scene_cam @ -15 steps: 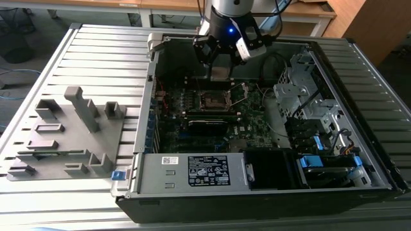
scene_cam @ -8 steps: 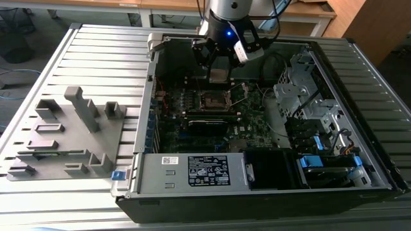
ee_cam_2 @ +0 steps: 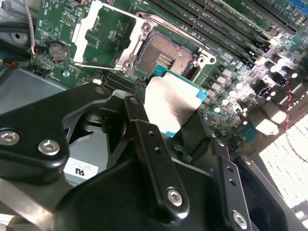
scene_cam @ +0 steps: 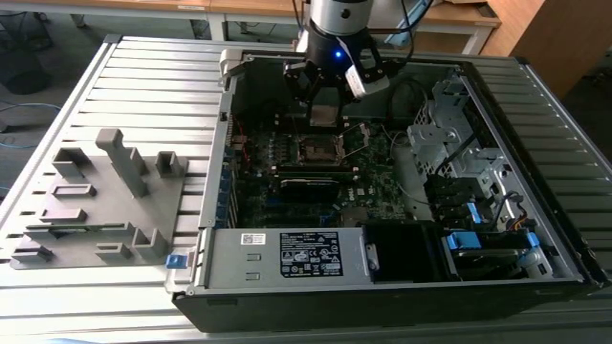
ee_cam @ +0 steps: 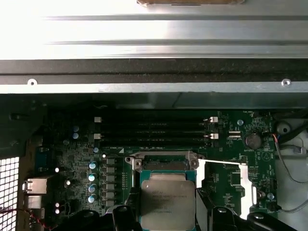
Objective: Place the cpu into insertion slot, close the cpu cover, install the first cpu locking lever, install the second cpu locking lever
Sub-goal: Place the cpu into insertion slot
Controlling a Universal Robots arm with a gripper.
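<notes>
Gripped the cpu (ee_cam_2: pixel 174 102) tight in the pincer (ee_cam_2: pixel 167 114), above the bare insertion slot (ee_cam_2: pixel 163 57). Had the cpu cover (ee_cam_2: pixel 81 34) flipped open beside it, long memory sticks (ee_cam_2: pixel 211 29) on the other side.

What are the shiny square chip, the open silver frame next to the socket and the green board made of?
The cpu looks like metal on top: smooth dull grey, glaring where light hits it. The cpu cover seems to be thin sheet metal, bright silver and shiny. The circuit board looks like a glossy green laminate, probably plastic-like, though the look alone cannot settle that.
</notes>
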